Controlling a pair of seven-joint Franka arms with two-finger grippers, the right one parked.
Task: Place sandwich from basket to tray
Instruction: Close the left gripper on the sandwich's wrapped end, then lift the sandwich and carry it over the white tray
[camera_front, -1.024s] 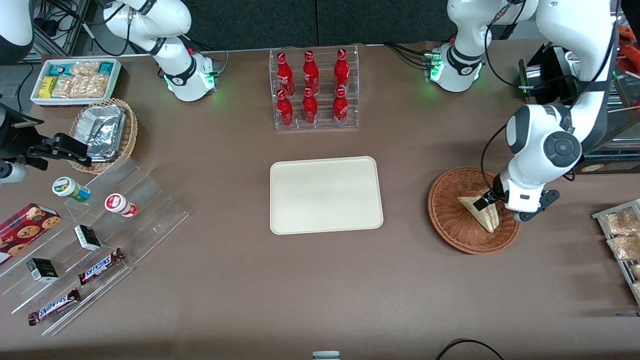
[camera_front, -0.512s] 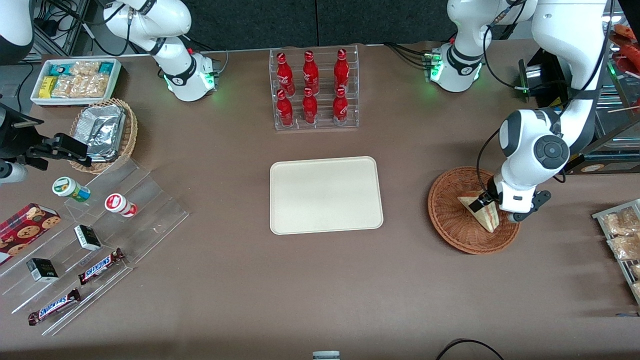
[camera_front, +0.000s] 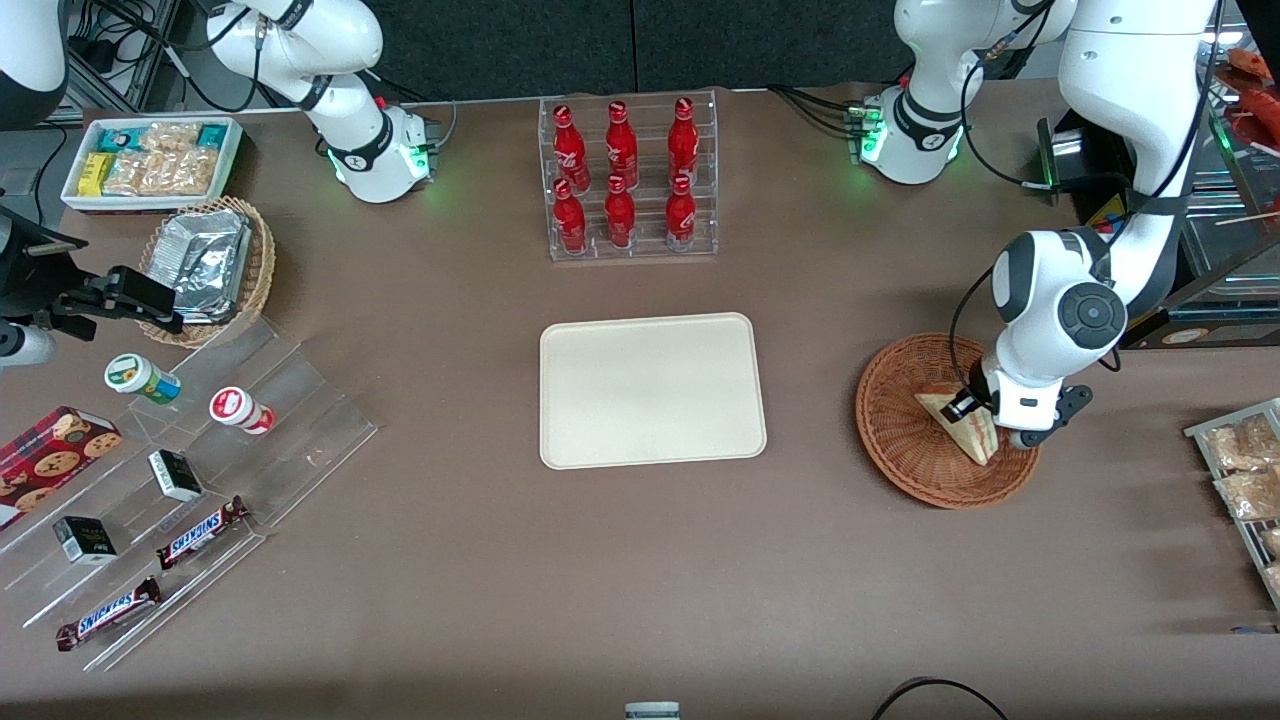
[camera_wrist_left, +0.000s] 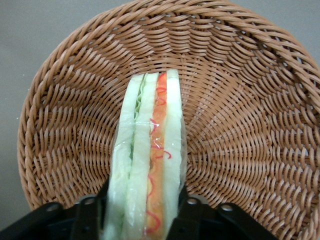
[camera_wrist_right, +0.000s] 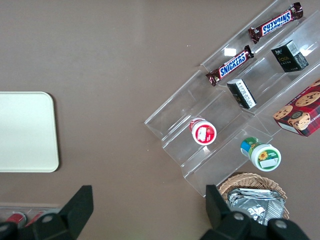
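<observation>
The sandwich, a wrapped wedge of pale bread with red and green filling, lies in the reddish-brown wicker basket toward the working arm's end of the table. My left gripper is down in the basket, its fingers pressed on both flat sides of the sandwich. The left wrist view shows the sandwich standing on edge between the black fingers, with the basket around it. The cream tray lies flat at the table's middle, with nothing on it.
A clear rack of red bottles stands farther from the camera than the tray. Snack packets on a rack lie beside the basket at the table's edge. A clear stepped shelf with snacks, a foil-packet basket and a white bin sit toward the parked arm's end.
The left arm's wrist and elbow have shifted slightly toward the tray and lowered over the basket. The sandwich stays in the same spot in the basket.
</observation>
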